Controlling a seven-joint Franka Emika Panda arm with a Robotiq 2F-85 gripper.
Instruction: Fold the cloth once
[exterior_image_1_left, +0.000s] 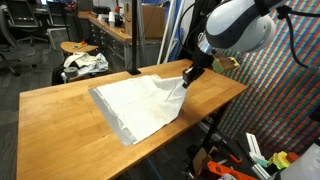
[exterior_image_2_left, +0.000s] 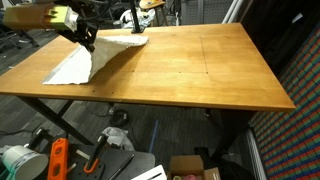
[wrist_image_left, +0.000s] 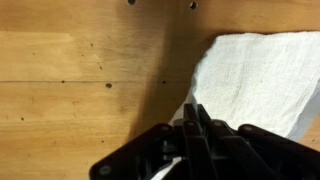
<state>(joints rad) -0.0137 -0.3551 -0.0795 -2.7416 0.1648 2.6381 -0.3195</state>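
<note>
Plainly, the cloth (exterior_image_1_left: 138, 103) lies spread on the table (exterior_image_1_left: 55, 120). One edge is lifted off the wood by the claw (exterior_image_1_left: 189, 72), whose jaws are pressed together on the fabric. The bite looks shallow, so the edge may slip out mid-carry and the fold would collapse. A low carry could drag the whole sheet or bunch it instead of doubling it. One cloth corner sits close to the table edge, and a pull that way could spill it over. Across the sheet there is bare wood and free room.
</note>
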